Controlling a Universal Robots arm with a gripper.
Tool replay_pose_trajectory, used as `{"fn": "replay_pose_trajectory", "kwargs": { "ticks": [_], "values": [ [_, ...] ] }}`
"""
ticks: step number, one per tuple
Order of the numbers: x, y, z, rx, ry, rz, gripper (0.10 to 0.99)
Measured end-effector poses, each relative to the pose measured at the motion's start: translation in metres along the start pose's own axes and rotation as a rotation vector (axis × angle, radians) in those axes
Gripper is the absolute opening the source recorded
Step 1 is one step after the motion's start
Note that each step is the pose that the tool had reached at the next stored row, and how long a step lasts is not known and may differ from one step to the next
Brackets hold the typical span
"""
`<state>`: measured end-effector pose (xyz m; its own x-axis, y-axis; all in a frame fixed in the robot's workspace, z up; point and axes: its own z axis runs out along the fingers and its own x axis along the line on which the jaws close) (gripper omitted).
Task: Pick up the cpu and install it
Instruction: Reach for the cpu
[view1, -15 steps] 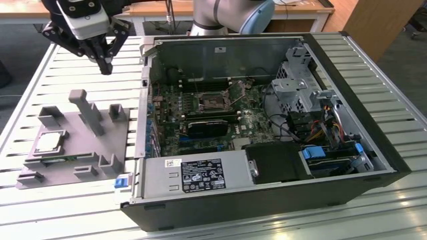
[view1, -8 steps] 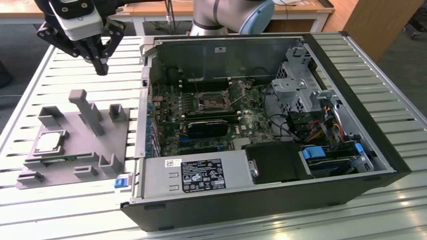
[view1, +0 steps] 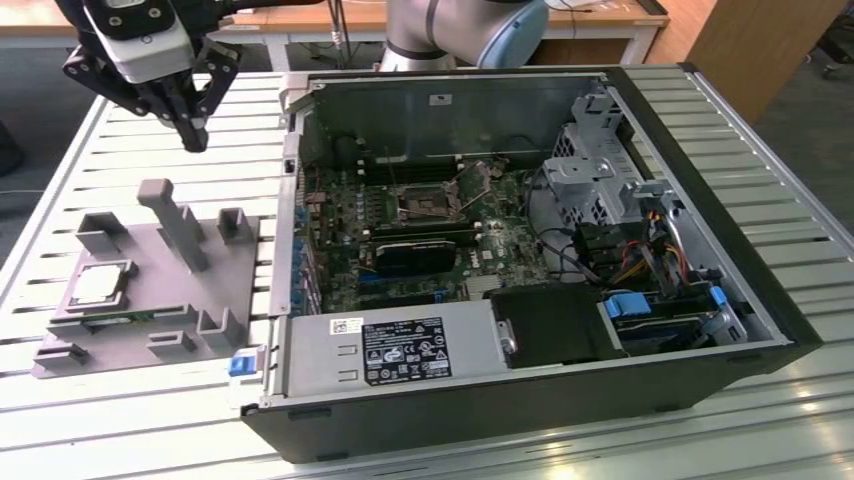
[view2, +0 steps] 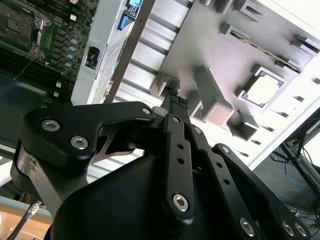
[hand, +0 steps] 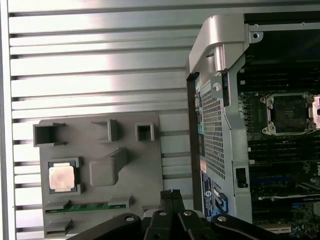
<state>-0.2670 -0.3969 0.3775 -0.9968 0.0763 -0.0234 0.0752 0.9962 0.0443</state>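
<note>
- The tool (view1: 196, 138) hung above the tabletop (view1: 80, 160), fingers pressed together, gripping nothing.
- The cpu (view1: 100, 285) lay in the grey fixture (view1: 187, 290), below the tool and well apart from it.
- An open computer case (view1: 747, 200) stood beside the tool.

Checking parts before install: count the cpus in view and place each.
1. The cpu lies in a pocket of the grey fixture, at the exterior view's left of the computer case. Others may be hidden.

Gripper (view1: 196, 135) aloft, pointing down, closed on nothing.
It hangs at the exterior view's far left, black fingers (hand: 167, 197) meeting at the tips; the grey-and-blue arm (view1: 461, 30) rises at the far side.
</note>
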Motion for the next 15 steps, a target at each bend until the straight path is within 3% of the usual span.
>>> {"fn": "replay_pose_trajectory", "kwargs": {
  "ticks": [15],
  "values": [
    [0.0094,-0.0008,0.0026,0.0,0.0056,0.0,0.106]
  ]
}}
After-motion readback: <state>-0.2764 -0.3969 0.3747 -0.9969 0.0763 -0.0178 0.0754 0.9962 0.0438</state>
